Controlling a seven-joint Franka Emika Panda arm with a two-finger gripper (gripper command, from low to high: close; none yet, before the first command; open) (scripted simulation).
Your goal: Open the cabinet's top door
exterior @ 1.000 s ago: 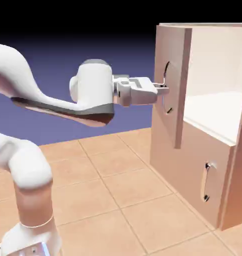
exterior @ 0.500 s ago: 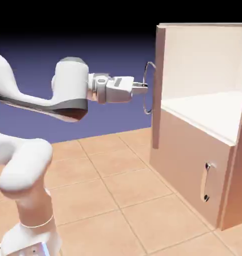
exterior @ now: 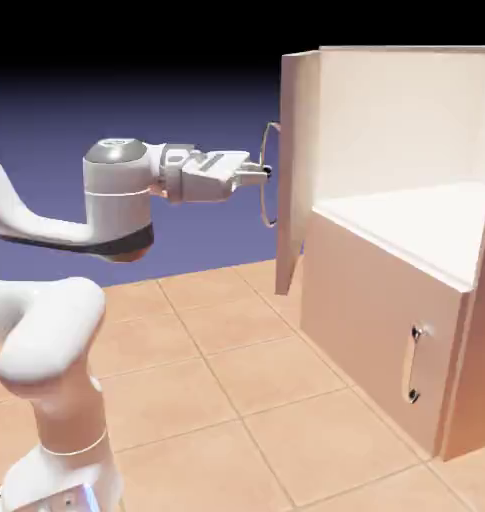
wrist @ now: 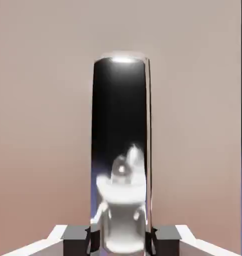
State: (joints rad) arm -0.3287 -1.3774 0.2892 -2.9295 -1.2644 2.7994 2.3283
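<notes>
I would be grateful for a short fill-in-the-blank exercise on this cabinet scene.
The top door stands ____, showing the cabinet's pale interior.
The gripper is closed on the top door's ____.
In the exterior view, the lower door is ____.
The floor is covered with square-cornered ____.

Missing words: open; handle; shut; tiles

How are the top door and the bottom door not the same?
The top door is swung open, but the bottom door is shut. The top door's handle is a long curved bar with the jaws on it, while the bottom door's handle is shorter, with nothing on it. Both doors are pinkish-tan, and both handles are shiny silver.
</notes>
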